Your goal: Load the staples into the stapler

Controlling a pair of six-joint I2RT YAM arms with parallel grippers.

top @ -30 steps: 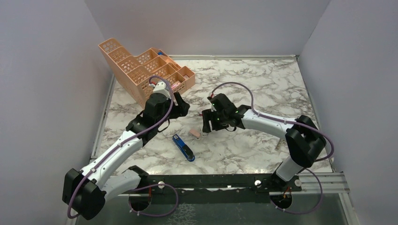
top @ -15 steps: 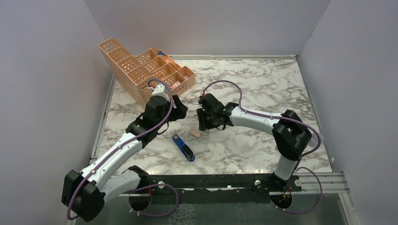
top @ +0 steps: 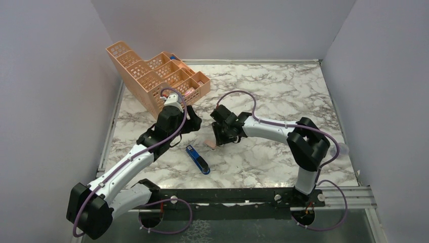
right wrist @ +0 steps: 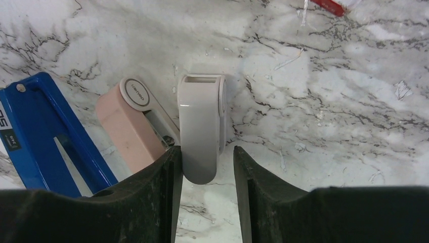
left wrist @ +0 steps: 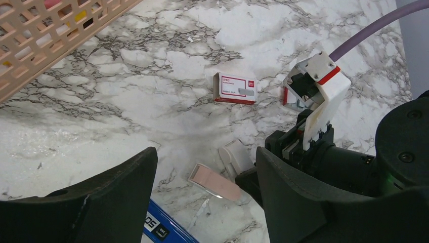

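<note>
The blue stapler (top: 197, 158) lies flat on the marble, near centre; its blue body also shows in the right wrist view (right wrist: 40, 136). The staples are in the small red-and-white box beyond the blocks. A pink block (right wrist: 126, 129) and a white block (right wrist: 201, 126) lie side by side just right of the stapler. My right gripper (right wrist: 206, 150) is low over them, jaws narrowed around the white block's near end. Its left finger touches the block and a gap remains at the right finger. My left gripper (left wrist: 205, 157) hovers open above the pink block (left wrist: 215, 182), holding nothing.
A peach mesh organiser (top: 152, 73) stands at the back left. A small red-and-white cardboard box (left wrist: 234, 88) lies on the marble beyond the blocks. Grey walls enclose the table on three sides.
My right gripper has slid left toward the blocks and its jaws have narrowed around the white block's end. My left arm has drawn back slightly.
</note>
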